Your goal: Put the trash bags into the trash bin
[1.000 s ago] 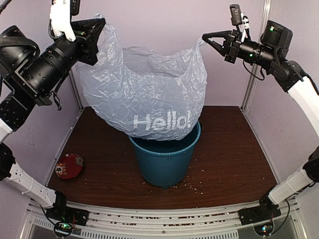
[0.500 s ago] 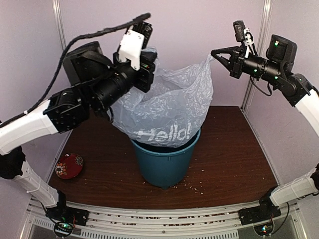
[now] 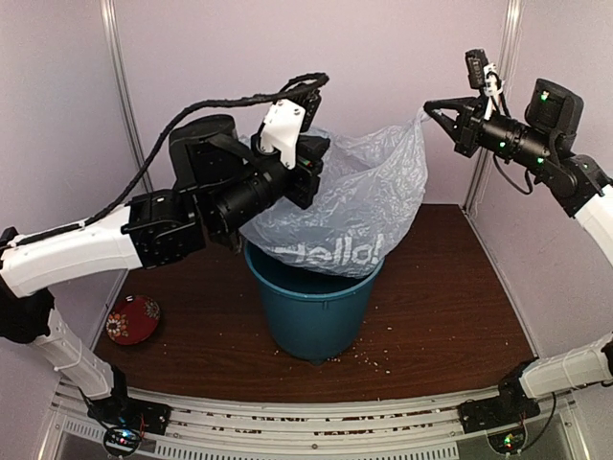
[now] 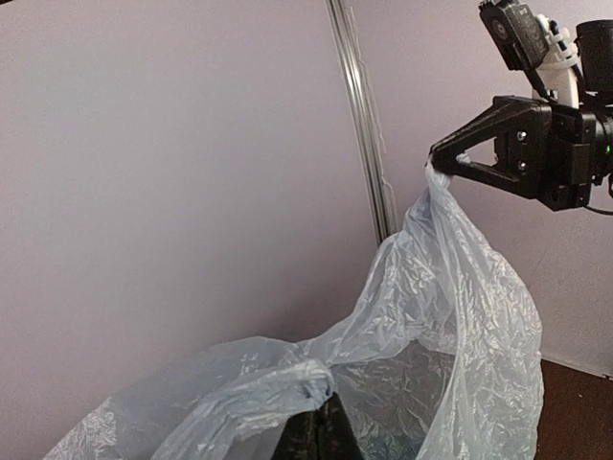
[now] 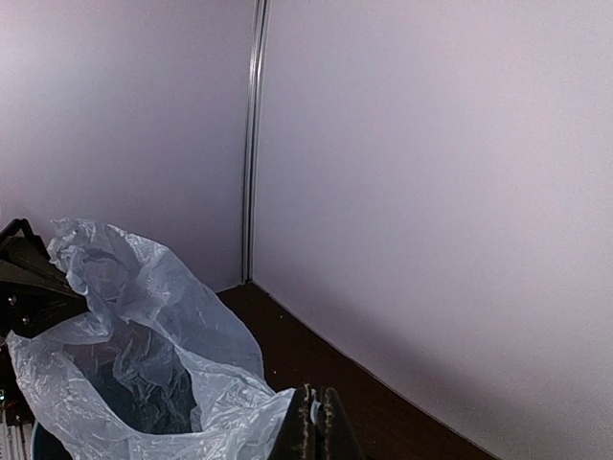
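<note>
While the trash bag (image 3: 359,201) is hanging with its bottom dipping into the trash bin (image 3: 314,316), midway between the left and right edges of the table (image 3: 450,307), I am pinching its rim on both sides. My left gripper (image 3: 308,177) and right gripper (image 3: 428,107) are each clamping an opposite edge, I judge to spread the mouth for lowering.

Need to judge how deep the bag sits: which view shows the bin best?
Top external: the bin shows from rim to base, with the bag sagging into its mouth. Both wrist views show mostly bag and wall; the bin is at most a dim teal patch through the plastic.
</note>
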`<move>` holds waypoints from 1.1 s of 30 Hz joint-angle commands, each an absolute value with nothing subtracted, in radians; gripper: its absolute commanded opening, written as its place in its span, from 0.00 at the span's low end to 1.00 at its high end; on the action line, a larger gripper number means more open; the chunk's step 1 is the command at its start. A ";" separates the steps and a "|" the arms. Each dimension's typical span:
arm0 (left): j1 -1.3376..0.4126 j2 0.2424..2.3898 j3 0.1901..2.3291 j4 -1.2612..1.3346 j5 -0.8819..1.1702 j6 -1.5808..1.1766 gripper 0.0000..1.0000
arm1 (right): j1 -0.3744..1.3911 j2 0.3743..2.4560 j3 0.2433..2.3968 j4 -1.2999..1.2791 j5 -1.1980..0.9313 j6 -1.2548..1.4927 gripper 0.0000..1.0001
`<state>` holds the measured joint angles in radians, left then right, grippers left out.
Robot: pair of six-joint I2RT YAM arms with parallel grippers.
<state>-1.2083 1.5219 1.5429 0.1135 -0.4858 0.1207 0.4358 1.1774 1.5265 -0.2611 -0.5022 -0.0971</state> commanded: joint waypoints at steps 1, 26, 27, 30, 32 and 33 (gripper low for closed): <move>-1.201 1.387 1.440 0.190 -0.466 0.035 0.00 | 0.452 1.215 1.487 -0.251 -0.625 -0.072 0.00; -1.215 1.203 1.555 -0.213 -0.329 -0.140 0.00 | 0.531 1.156 1.652 -0.407 -0.887 -0.039 0.37; -1.215 1.197 1.556 -0.224 -0.324 -0.148 0.00 | 0.528 1.162 1.668 -0.419 -0.872 -0.047 0.45; -1.215 1.155 1.530 -0.229 -0.315 -0.171 0.00 | 0.494 1.182 1.703 -0.416 -0.861 -0.022 0.57; -1.215 1.135 1.523 -0.248 -0.318 -0.173 0.00 | 0.446 1.193 1.712 -0.369 -0.872 0.032 0.59; -1.215 1.134 1.530 -0.274 -0.320 -0.173 0.00 | 0.421 1.200 1.712 -0.340 -0.869 0.059 0.60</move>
<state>-1.2125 1.1805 1.5276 -0.2306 -0.3317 -0.1452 0.4919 1.1790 1.6814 -0.3985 -0.8825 -0.0177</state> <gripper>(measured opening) 0.006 0.586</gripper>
